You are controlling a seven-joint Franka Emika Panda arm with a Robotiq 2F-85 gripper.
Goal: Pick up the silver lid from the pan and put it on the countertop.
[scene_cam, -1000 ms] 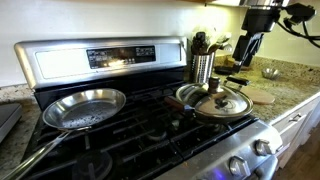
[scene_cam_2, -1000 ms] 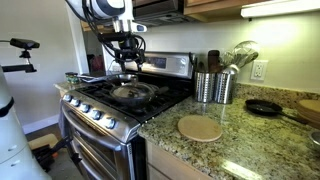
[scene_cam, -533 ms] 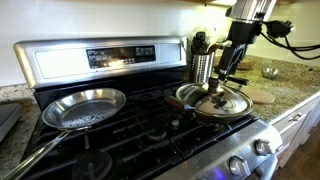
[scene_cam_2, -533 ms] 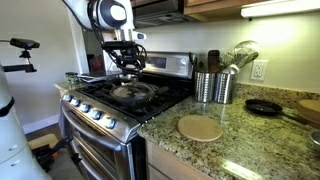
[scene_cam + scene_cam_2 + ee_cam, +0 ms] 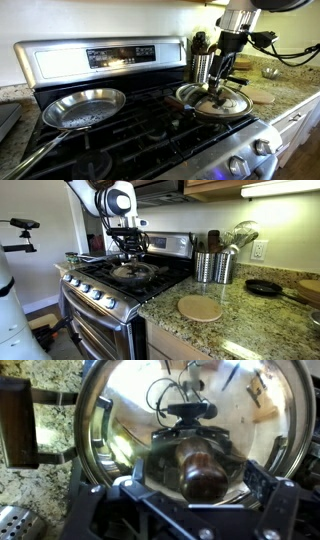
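Observation:
The silver lid [image 5: 222, 103] lies on the black pan [image 5: 186, 102] on the stove's front burner. It also shows in an exterior view [image 5: 131, 272]. In the wrist view the lid [image 5: 120, 410] fills the frame, with its dark brown knob [image 5: 203, 468] in the middle. My gripper [image 5: 220, 86] hangs just above the lid, open, with one jaw on each side of the knob, in the wrist view [image 5: 199, 478] too. The pan's brown handle stub [image 5: 16, 420] sticks out at the left. The granite countertop [image 5: 235, 330] lies beside the stove.
A shiny open skillet [image 5: 84, 107] sits on another burner. A steel utensil canister [image 5: 213, 267] stands by the stove's edge. A round wooden trivet [image 5: 200, 307] and a small black pan [image 5: 265, 287] lie on the countertop. A wooden board [image 5: 261, 96] lies near the stove.
My gripper has come down and moved in over the lid; it now straddles the knob. The lid and the pan have not moved.

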